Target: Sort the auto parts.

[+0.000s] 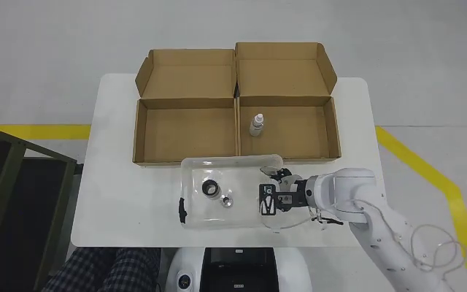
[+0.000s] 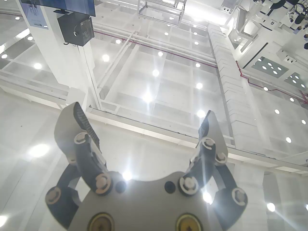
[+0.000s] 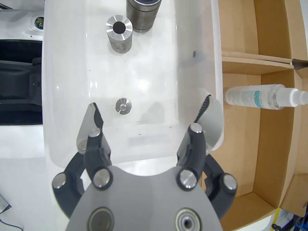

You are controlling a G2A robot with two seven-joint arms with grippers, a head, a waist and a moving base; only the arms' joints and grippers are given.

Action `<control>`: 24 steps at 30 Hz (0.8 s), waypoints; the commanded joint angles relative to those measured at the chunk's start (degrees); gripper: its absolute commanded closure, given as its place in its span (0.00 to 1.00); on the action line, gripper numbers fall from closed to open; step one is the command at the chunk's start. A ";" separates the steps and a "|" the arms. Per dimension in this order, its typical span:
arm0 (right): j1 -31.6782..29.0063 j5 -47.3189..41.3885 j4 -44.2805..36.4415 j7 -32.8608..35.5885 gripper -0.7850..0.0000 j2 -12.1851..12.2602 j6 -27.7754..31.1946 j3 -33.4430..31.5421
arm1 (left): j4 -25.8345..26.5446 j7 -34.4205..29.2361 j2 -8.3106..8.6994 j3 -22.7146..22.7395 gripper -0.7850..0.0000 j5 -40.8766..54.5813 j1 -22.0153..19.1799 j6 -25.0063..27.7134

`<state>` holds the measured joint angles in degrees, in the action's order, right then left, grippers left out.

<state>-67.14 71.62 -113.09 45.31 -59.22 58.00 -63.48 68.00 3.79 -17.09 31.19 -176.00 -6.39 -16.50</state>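
White desk (image 1: pixel 117 190) carries everything, with grey floor around it. The left gripper (image 2: pixel 142 108) points up at the hall ceiling with its jaws wide apart and empty, so I expect no trouble from it.

The left cardboard box (image 1: pixel 186 135) stands open with nothing in it. In front of the boxes lies a clear tray (image 1: pixel 193 168) with the auto parts. A dark bearing (image 1: pixel 211 188) and a silver sleeve (image 1: pixel 227 201) both stand on end, close to each other. Further right, a small flat disc (image 3: pixel 123 106) lies on the tray floor.

The right gripper (image 3: pixel 150 102) hovers over the right end of the tray, jaws open and holding nothing, with the disc between them but nearer one jaw. The disc is low and smooth, so I think it can slip out or be pushed away. The other jaw is very near the tray wall; if it descends so, it may catch the wall and drag the light tray.

In the right cardboard box (image 1: pixel 299 135) a spray bottle (image 1: pixel 257 124) stands upright and could be knocked over by a careless drop.
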 commanded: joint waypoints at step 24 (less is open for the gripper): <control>8.83 -1.54 4.73 1.93 0.55 3.57 -0.96 13.20 | 0.00 0.00 0.00 0.00 0.00 0.00 0.00 0.00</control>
<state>-58.57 70.19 -108.44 47.14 -55.80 57.14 -50.74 68.00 3.79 -17.09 31.19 -176.00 -6.39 -16.50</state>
